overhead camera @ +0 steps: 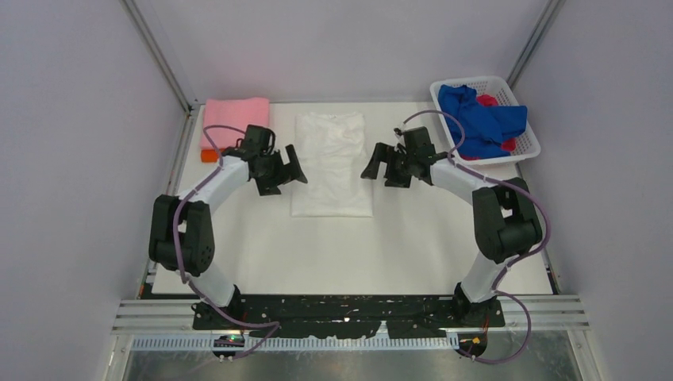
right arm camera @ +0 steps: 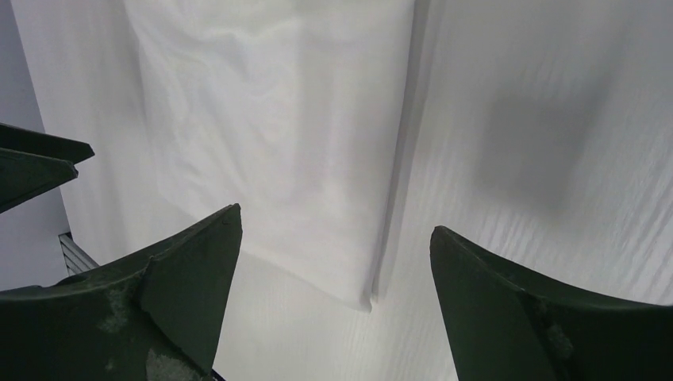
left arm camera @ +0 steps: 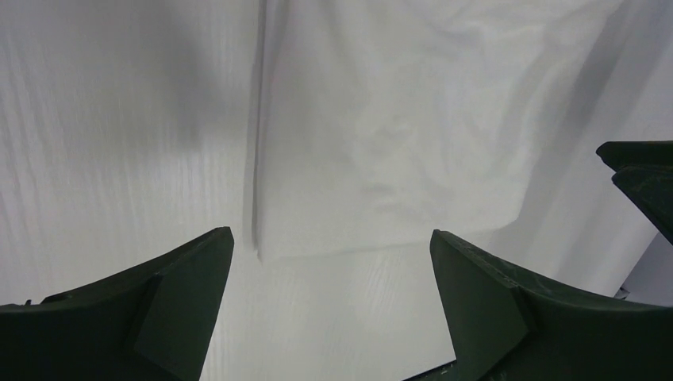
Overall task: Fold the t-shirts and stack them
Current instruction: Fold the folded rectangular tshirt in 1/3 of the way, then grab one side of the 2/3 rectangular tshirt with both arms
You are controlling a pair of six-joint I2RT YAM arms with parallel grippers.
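Note:
A white t-shirt (overhead camera: 332, 163) lies flat in the middle of the table, folded into a long narrow strip. Its near end shows in the left wrist view (left arm camera: 381, 127) and the right wrist view (right arm camera: 278, 135). My left gripper (overhead camera: 286, 176) hovers just off the strip's left edge, jaws wide open and empty (left arm camera: 332, 262). My right gripper (overhead camera: 381, 171) hovers off the strip's right edge, also wide open and empty (right arm camera: 335, 262). A folded pink t-shirt (overhead camera: 236, 121) lies at the back left on an orange one (overhead camera: 209, 155). Blue (overhead camera: 480, 119) and red (overhead camera: 488, 101) t-shirts lie crumpled in the basket.
A white plastic lattice basket (overhead camera: 528, 151) stands at the back right corner. White walls with metal rails close in the table on three sides. A black base plate (overhead camera: 349, 313) carries both arms at the near edge.

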